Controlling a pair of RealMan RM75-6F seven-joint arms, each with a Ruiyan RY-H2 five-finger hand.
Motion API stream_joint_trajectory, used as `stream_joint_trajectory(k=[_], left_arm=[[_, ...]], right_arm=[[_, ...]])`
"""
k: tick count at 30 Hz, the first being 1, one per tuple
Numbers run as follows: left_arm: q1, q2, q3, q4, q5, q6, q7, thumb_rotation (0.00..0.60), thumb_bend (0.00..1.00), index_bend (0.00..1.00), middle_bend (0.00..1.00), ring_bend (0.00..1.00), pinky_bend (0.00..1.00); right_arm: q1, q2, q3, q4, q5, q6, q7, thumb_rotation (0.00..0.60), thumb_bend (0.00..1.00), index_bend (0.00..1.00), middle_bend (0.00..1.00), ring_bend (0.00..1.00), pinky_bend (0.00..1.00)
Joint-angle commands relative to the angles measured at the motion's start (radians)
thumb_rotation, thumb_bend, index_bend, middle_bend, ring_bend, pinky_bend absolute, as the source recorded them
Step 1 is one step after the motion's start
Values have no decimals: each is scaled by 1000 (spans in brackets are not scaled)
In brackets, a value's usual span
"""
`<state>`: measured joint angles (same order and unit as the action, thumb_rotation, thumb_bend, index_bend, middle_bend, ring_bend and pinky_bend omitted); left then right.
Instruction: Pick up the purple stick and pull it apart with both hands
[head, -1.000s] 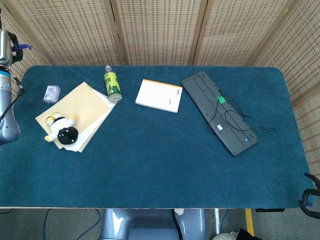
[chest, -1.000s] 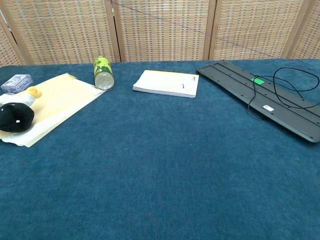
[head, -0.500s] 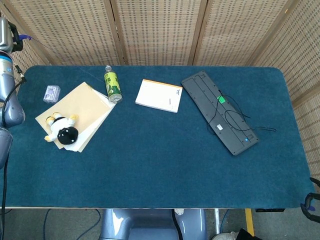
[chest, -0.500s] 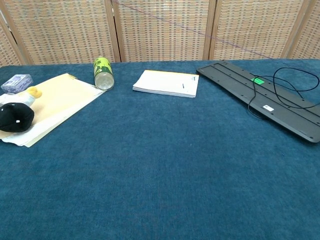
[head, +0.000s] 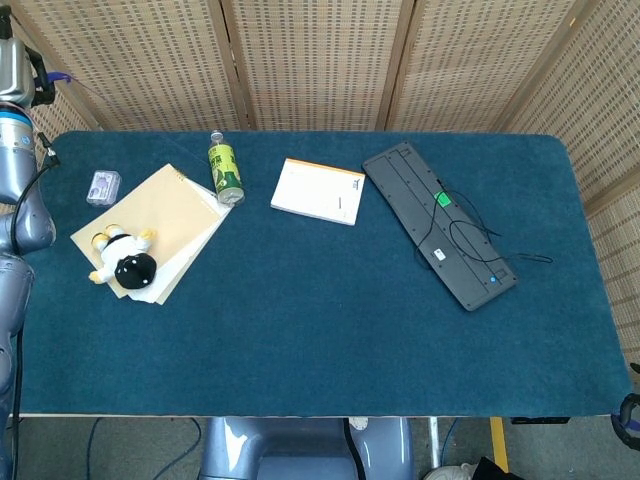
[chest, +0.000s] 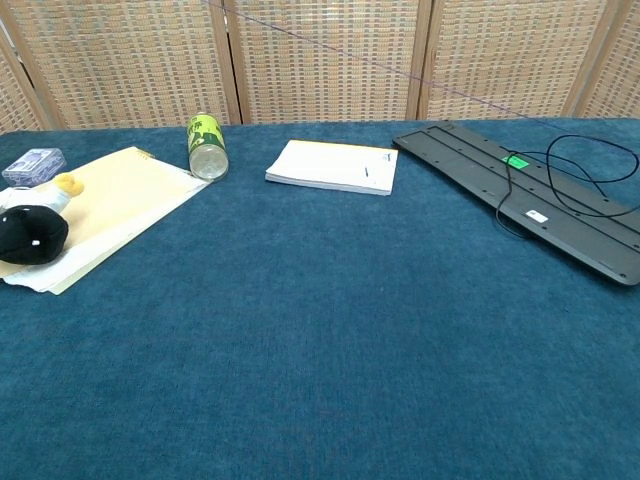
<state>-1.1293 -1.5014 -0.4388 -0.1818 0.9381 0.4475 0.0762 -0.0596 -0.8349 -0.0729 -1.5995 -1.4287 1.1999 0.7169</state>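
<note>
The purple stick (head: 57, 77) shows as a short purple end by the left hand (head: 22, 78) at the top-left edge of the head view; a thin purple line also slants across the chest view. Neither this hand's grip nor that of the right hand (head: 630, 412) can be told. A green bottle (head: 225, 172) lies on the table (head: 320, 330). The contents of a clear box (head: 103, 186) are unclear.

Blue-covered table (head: 320, 330) fills frame. Upper left: small clear box (head: 103, 186), beside tan folder (head: 160, 225) carrying plush toy (head: 125, 262). Green bottle (head: 225, 172) lying at folder's upper corner. White notepad (head: 318, 190) upper centre. Black keyboard (head: 438, 223) upside down, right of centre, cable (head: 470, 235) looped over it. Left arm (head: 15, 150) along left edge.
</note>
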Motion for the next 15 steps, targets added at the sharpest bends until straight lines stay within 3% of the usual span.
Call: stream_joint_trajectory(k=[1, 15], left_arm=[[5, 6, -1, -4, 5, 4, -9, 600, 580, 709, 0, 0, 0], [12, 25, -20, -31, 2, 18, -6, 600, 580, 708, 0, 0, 0]], right_arm=[[-19, 10, -17, 9, -16, 17, 14, 600, 643, 755, 164, 0, 0], [-106, -13, -70, 97, -60, 111, 46, 600, 641, 758, 170, 0, 0]])
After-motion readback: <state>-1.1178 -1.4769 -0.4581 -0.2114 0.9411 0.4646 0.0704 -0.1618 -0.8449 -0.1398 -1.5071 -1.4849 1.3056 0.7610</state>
